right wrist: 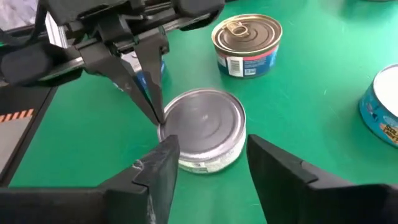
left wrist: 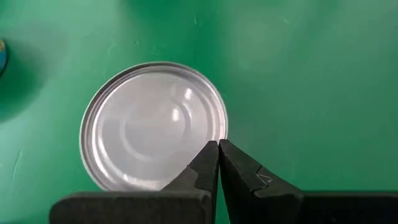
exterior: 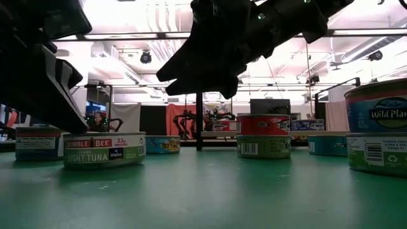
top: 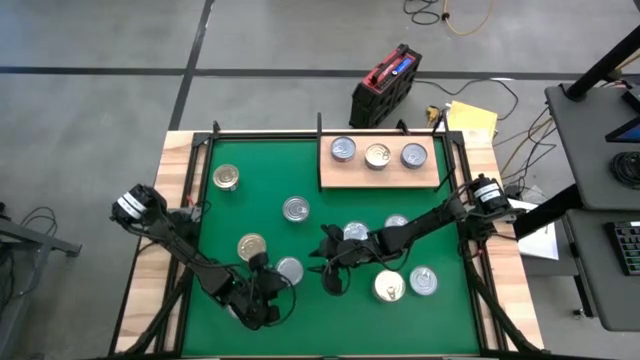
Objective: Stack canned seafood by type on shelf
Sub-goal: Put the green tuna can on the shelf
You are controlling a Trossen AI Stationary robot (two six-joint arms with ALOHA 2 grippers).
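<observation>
A can (top: 288,270) with a silvery lid stands flat on the green mat (top: 260,160), near the front. My left gripper (left wrist: 218,144) is shut, with its tips at this can's rim. My right gripper (right wrist: 211,142) is open and hovers above the mat just right of the can (right wrist: 202,134), touching nothing. In the low view the right gripper (exterior: 203,70) hangs well clear of the table. The shelf (top: 380,178), a pale wooden board at the far edge, carries three cans. The middle one (top: 377,155) has a gold-toned lid. My left gripper sets its shut fingertips (right wrist: 155,115) on the rim (left wrist: 205,134) of the silvery-lidded can, on the can's near-left side. The fingers slant down from the table's near left. The can stays upright on the mat.
Loose cans stand around on the mat: gold-lidded ones (top: 226,178) (top: 252,246), a silvery one (top: 295,209), two under the right arm (top: 355,232) (top: 396,222), and two at the near right (top: 388,287) (top: 423,281). A red case (top: 385,85) lies on the floor beyond the table.
</observation>
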